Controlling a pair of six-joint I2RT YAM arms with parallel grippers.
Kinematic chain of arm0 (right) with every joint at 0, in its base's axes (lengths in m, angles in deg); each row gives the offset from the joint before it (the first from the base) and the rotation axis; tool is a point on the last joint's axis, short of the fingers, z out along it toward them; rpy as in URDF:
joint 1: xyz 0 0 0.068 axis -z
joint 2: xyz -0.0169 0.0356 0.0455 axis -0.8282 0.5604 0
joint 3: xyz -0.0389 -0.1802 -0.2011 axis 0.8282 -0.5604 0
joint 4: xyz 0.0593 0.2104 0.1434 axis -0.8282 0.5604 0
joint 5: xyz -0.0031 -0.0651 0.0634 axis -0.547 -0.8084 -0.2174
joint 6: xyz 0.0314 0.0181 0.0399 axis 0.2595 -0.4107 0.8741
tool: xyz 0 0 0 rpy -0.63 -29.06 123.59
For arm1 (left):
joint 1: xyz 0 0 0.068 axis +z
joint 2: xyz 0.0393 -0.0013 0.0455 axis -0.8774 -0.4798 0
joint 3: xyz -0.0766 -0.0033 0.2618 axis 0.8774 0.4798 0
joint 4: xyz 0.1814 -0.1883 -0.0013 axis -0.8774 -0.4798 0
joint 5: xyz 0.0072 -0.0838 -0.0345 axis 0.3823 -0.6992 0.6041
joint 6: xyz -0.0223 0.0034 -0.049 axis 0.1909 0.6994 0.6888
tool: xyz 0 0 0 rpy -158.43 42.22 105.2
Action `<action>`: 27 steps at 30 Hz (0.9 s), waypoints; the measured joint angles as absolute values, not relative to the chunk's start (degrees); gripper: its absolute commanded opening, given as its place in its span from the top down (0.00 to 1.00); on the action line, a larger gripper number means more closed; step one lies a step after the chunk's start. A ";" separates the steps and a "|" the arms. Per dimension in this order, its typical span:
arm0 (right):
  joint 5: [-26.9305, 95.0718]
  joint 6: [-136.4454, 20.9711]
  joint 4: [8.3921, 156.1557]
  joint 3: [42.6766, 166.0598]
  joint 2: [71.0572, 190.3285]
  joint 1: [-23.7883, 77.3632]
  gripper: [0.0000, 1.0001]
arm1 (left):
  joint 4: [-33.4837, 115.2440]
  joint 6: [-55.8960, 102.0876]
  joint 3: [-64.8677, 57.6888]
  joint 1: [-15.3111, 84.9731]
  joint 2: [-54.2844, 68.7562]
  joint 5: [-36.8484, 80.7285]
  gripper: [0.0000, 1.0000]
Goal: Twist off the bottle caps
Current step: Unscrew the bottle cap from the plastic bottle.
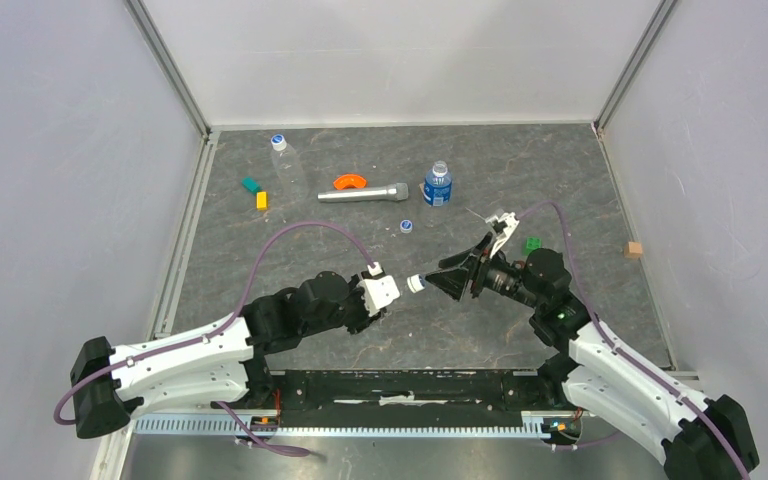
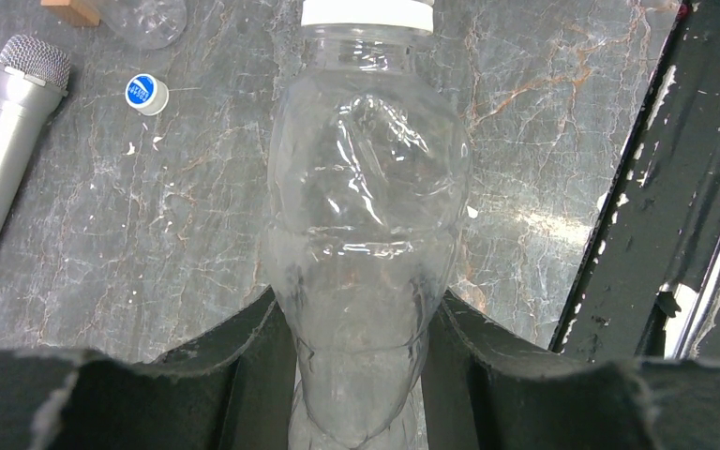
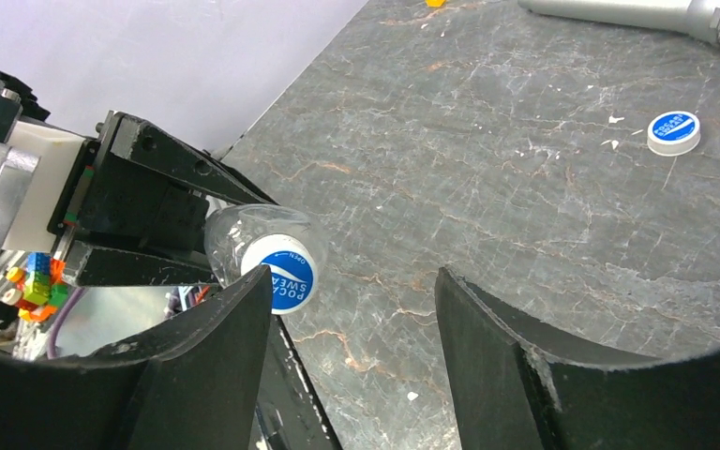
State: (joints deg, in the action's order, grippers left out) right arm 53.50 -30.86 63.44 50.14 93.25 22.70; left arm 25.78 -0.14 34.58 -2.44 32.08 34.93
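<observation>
Over the middle of a grey marble-pattern bench (image 1: pixel 560 180), the left claw (image 2: pixel 356 314) is clamped on the lower body of a small clear unlabelled plastic bottle (image 2: pixel 366 187), which appears raised off the bench. The bottle's long axis lies roughly level. Its white-rimmed, blue-topped screw cap (image 3: pixel 283 272) points toward 3 o'clock, at the right claw (image 3: pixel 352 281). That claw is spread wide and grips nothing: 1 finger (image 3: pixel 225 347) sits just beside the cap, the other well apart.

The bottle looks empty, light and thin-walled, with dents in its sides, so a hard squeeze would likely crumple or twist it. The stiffer cap rim seems the place to take hold.

A loose matching cap (image 1: pixel 406 225) lies at 12 o'clock from the claws, near a silver microphone-shaped cylinder (image 1: pixel 364 192).
</observation>
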 measured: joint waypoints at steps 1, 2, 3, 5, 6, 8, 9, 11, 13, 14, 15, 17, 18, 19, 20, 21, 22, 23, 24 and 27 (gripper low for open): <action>53.48 -30.60 63.31 50.14 93.47 22.70 0.31 | 25.76 -0.14 34.58 -2.44 32.10 34.98 0.92; 53.48 -30.12 63.15 50.14 93.66 22.70 0.31 | 25.76 -0.14 34.58 -2.44 32.10 35.09 0.92; 53.50 -29.59 62.89 50.14 93.93 22.70 0.31 | 25.78 -0.14 34.60 -2.44 32.12 35.17 0.92; 53.63 -28.70 62.50 50.16 94.34 22.70 0.31 | 25.85 -0.14 34.71 -2.44 32.14 35.26 0.92; 53.85 -28.26 62.37 50.16 94.63 22.70 0.31 | 25.87 -0.14 34.80 -2.44 32.14 35.26 0.92; 54.61 -27.12 62.13 50.27 95.44 22.70 0.30 | 25.87 -0.14 34.91 -2.44 32.14 35.28 0.92; 54.99 -26.55 62.00 50.36 95.89 22.70 0.30 | 25.85 -0.14 34.93 -2.44 32.14 35.28 0.92; 55.53 -25.72 61.80 50.38 96.48 22.70 0.30 | 25.87 -0.14 34.93 -2.44 32.14 35.28 0.92; 55.97 -24.91 61.60 50.38 96.66 22.70 0.30 | 25.87 -0.14 34.97 -2.44 32.14 35.30 0.92; 56.03 -24.70 61.36 50.38 96.66 22.70 0.30 | 25.91 -0.14 35.00 -2.44 32.14 35.28 0.92; 56.08 -24.43 61.12 50.38 96.66 22.70 0.30 | 25.89 -0.14 35.02 -2.44 32.14 35.28 0.92; 56.06 -24.13 60.79 50.38 96.62 22.70 0.30 | 25.89 -0.14 35.02 -2.44 32.14 35.28 0.93; 56.03 -24.00 60.66 50.38 96.59 22.70 0.30 | 25.89 -0.14 35.02 -2.44 32.14 35.28 0.92; 56.01 -23.82 60.55 50.38 96.59 22.70 0.30 | 25.89 -0.14 35.02 -2.44 32.14 35.26 0.92; 55.99 -23.65 60.47 50.38 96.62 22.70 0.30 | 25.91 -0.14 35.08 -2.44 32.19 35.22 0.92; 55.99 -23.36 60.34 50.38 96.66 22.70 0.30 | 25.91 -0.14 35.19 -2.44 32.32 35.17 0.92; 56.01 -22.82 60.12 50.38 96.79 22.70 0.30 | 25.85 -0.14 35.30 -2.44 32.53 35.11 0.92; 56.03 -22.31 59.85 50.38 97.03 22.70 0.30 | 25.87 -0.14 35.48 -2.44 32.78 35.06 0.92; 56.08 -21.85 59.61 50.38 97.25 22.70 0.30 | 25.85 -0.14 35.61 -2.44 32.95 35.06 0.92; 56.38 -19.62 58.56 50.38 98.08 22.70 0.30 | 25.67 -0.14 35.94 -2.44 33.32 35.02 0.92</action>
